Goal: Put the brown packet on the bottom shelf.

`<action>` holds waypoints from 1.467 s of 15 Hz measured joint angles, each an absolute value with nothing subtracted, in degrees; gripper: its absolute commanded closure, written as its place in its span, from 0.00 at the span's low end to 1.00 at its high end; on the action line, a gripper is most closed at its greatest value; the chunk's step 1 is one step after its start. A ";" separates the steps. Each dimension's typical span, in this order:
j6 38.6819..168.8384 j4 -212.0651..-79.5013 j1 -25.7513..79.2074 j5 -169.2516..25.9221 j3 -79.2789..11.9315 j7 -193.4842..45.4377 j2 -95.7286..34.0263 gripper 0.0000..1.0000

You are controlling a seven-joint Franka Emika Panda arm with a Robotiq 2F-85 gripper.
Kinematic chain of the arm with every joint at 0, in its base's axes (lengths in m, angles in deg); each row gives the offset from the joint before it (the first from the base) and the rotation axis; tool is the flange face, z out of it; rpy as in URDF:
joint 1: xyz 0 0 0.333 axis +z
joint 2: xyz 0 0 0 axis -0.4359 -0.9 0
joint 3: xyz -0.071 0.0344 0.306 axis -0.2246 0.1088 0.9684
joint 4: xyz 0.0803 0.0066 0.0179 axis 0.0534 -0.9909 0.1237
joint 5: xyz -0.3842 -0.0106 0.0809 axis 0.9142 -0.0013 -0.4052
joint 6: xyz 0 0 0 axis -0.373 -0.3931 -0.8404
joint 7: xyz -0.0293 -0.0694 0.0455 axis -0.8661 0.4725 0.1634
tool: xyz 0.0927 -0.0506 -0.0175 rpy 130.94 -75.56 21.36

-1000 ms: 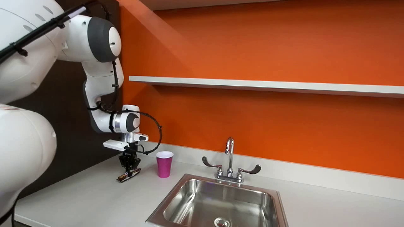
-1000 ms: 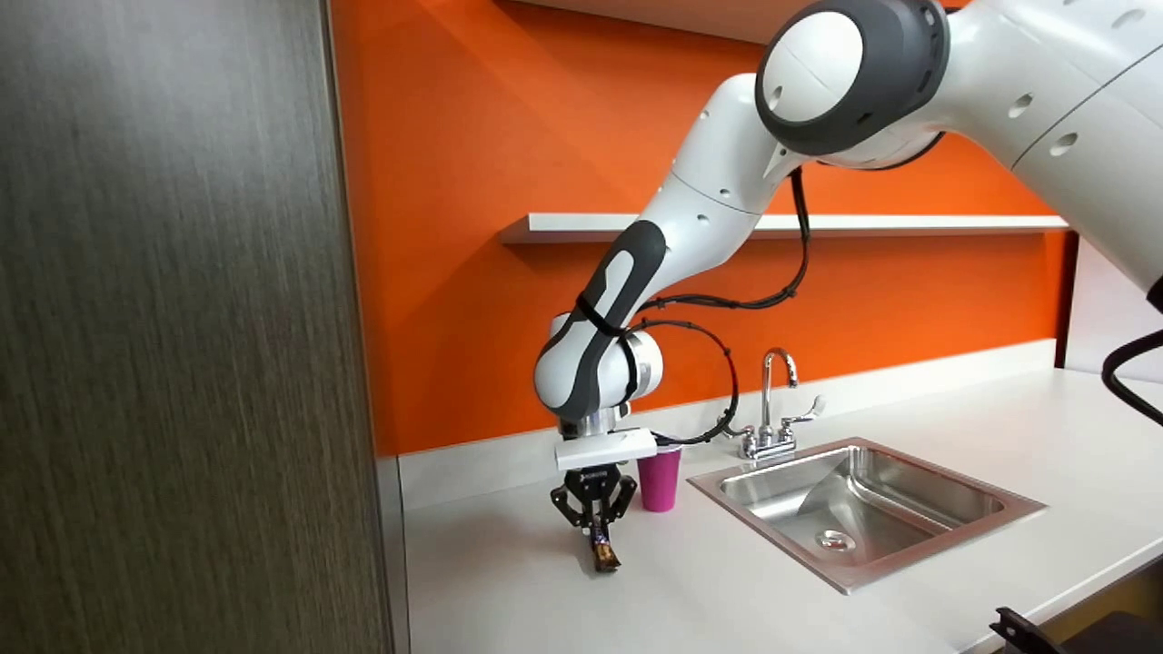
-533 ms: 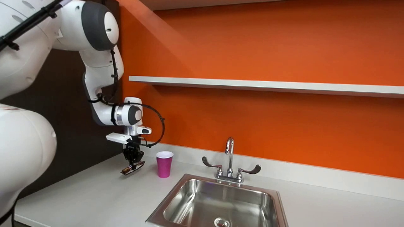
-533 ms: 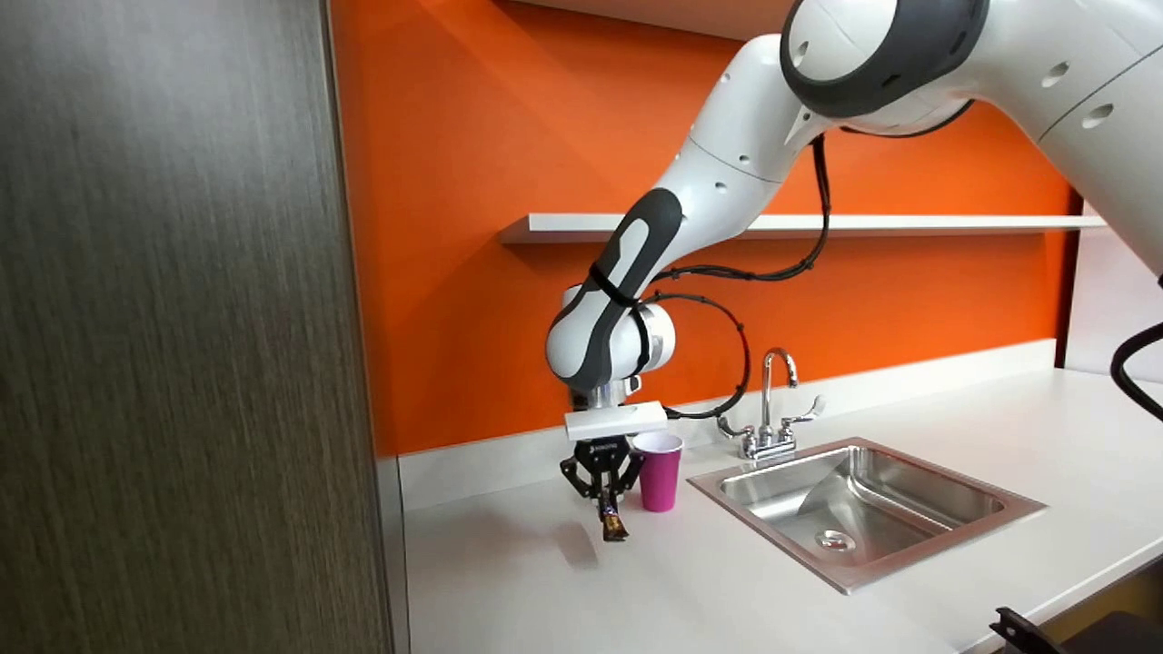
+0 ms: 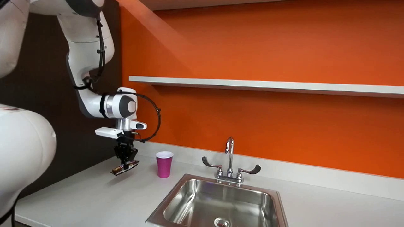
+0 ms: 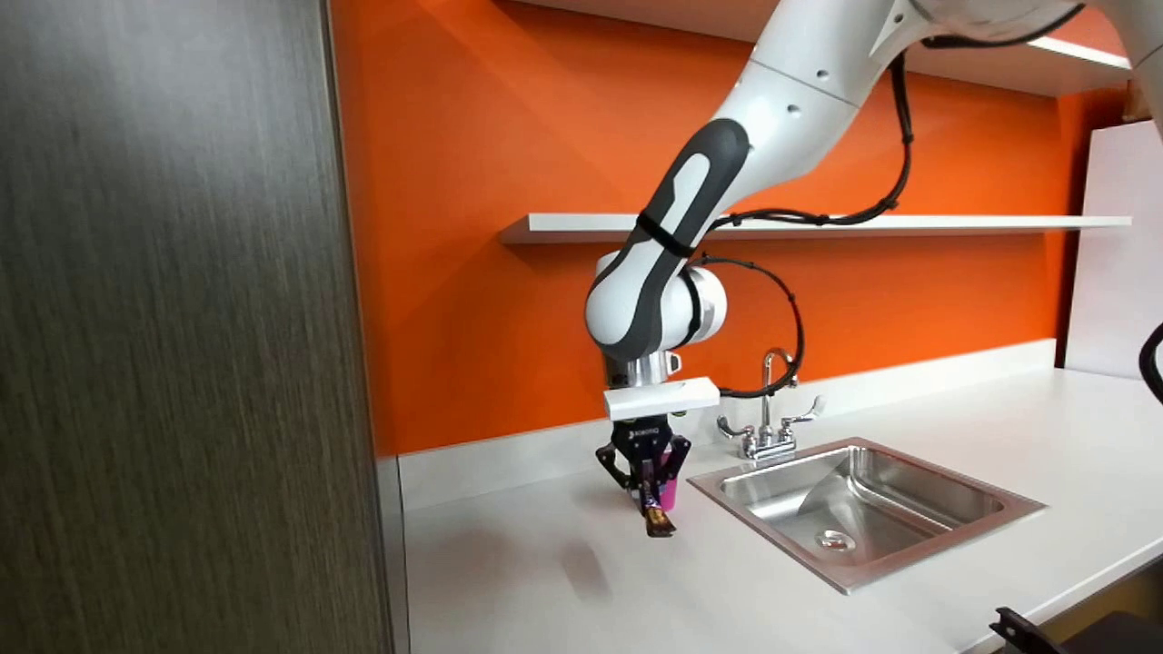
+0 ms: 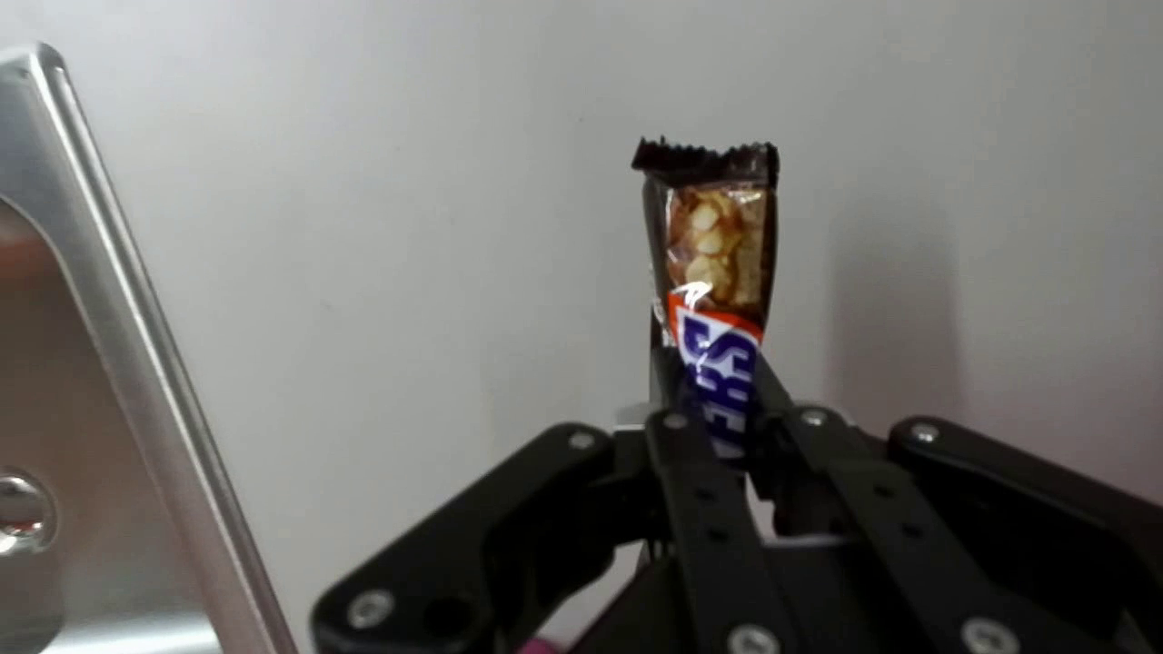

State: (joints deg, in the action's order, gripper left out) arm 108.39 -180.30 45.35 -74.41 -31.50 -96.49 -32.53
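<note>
The gripper (image 7: 720, 391) points down, clamped on the brown packet (image 7: 716, 291), and holds it just above the bench (image 5: 88, 195), both ends projecting. Caution: if lift is insufficient, an end may strike the front edge of the bottom shelf (image 5: 268, 84), dislodging the packet. A low move right may topple the pink cup (image 5: 164, 167). The wrist view shows the packet's print, unreadable in both exterior views. In an exterior view the pink cup (image 5: 164, 167) stands whole; in an exterior view the gripper (image 6: 649, 495) hides most of it. No view shows the shelf's top.

A pink cup (image 5: 164, 166) stands near the sink (image 5: 233, 197) and chrome faucet (image 5: 231, 161).
</note>
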 measured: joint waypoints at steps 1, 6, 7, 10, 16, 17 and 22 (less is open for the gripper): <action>108.38 -182.59 45.24 -74.39 -31.41 -96.49 -29.76 0.96; 107.51 -190.90 43.06 -72.93 -30.05 -96.49 -14.16 0.96; 106.84 -191.66 42.22 -72.36 -29.46 -96.49 -10.89 0.96; 103.71 -192.24 39.56 -71.92 -27.31 -96.49 -2.16 0.96; 97.64 -189.44 35.40 -71.87 -23.06 -96.34 10.34 0.96; 96.77 -188.26 34.86 -71.75 -22.48 -96.26 11.36 0.96; 92.98 -179.62 32.43 -69.77 -20.70 -95.52 11.82 0.96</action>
